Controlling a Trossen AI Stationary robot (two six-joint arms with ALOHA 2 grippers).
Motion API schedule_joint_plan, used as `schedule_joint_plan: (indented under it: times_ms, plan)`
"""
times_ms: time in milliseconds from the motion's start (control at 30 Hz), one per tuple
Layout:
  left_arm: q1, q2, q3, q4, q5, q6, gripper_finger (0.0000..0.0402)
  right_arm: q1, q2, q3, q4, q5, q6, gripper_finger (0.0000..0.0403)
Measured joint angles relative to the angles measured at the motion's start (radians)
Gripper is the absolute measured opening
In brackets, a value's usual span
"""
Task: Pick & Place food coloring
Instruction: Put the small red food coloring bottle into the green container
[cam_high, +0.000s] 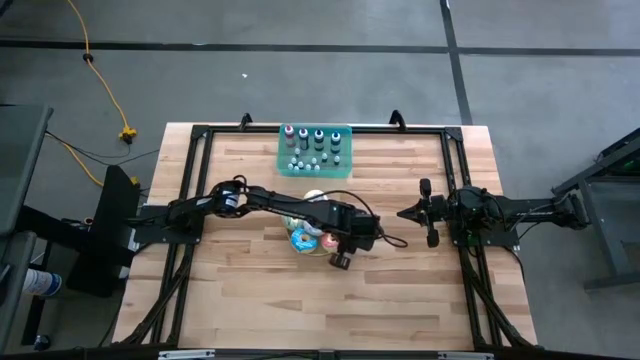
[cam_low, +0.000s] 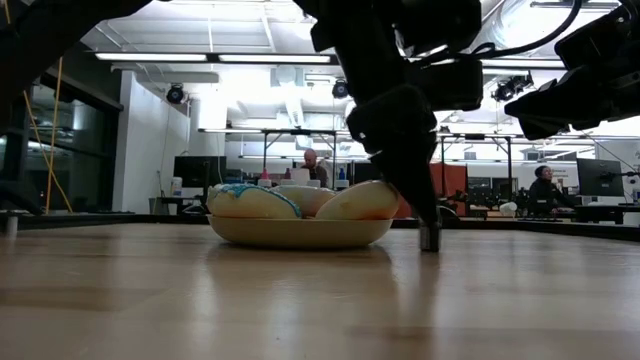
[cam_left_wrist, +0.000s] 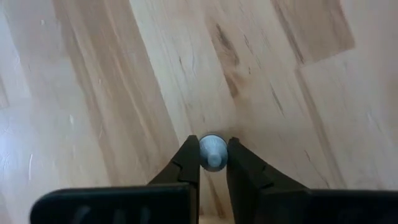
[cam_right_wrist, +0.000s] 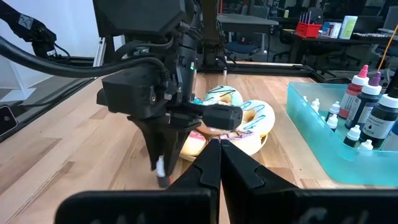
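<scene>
A tiny pale grey-white food coloring bottle stands on the wooden table just right of a plate of frosted donuts. My left gripper reaches over the donuts and is shut on this bottle, which also shows in the low view. More food coloring bottles, pale and dark, stand in a teal tray at the table's far side. My right gripper waits at the table's right, shut on nothing. My left gripper pinches the small bottle's upper part between its two fingers, one on each side. The fingers come from above, slanting steeply down. The bottle stands upright with its bottom on the table.
The donut plate lies right beside the held bottle, on its left. The teal tray's wall rises behind the donuts. A black frame runs around the table top. Bare wood lies toward the near edge.
</scene>
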Motion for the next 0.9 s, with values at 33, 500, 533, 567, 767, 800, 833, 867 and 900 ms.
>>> schedule_joint_plan:
  times_ms: [33, 500, 533, 567, 767, 800, 833, 867, 900]
  plan:
    - [0.000, -0.002, 0.006, -0.019, -0.002, 0.000, 0.0033, 0.000, 0.000, 0.000, 0.000, 0.000, 0.000, 0.0000]
    - [0.051, -0.006, 0.297, -0.282, -0.025, -0.080, 0.0030, 0.000, 0.000, 0.000, 0.000, 0.000, 0.000, 0.0000]
    - [0.061, -0.006, 0.320, -0.300, -0.027, -0.098, 0.0030, 0.000, 0.000, 0.000, 0.000, 0.000, 0.000, 0.0000]
    - [0.071, -0.007, 0.336, -0.315, -0.029, -0.120, 0.0030, 0.000, 0.000, 0.000, 0.000, 0.000, 0.000, 0.0000]
    - [0.132, -0.056, 0.323, -0.367, -0.046, -0.337, 0.0030, 0.000, 0.000, 0.000, 0.000, 0.000, 0.000, 0.0000]
    - [0.143, -0.062, 0.323, -0.380, -0.054, -0.366, 0.0030, 0.000, 0.000, 0.000, 0.000, 0.000, 0.000, 0.0000]
    - [0.154, -0.067, 0.324, -0.376, -0.066, -0.394, 0.0030, 0.000, 0.000, 0.000, 0.000, 0.000, 0.000, 0.0000]
    - [0.166, -0.074, 0.324, -0.377, -0.078, -0.423, 0.0030, 0.000, 0.000, 0.000, 0.000, 0.000, 0.000, 0.0000]
    - [0.177, -0.079, 0.323, -0.391, -0.089, -0.451, 0.0030, 0.000, 0.000, 0.000, 0.000, 0.000, 0.000, 0.0000]
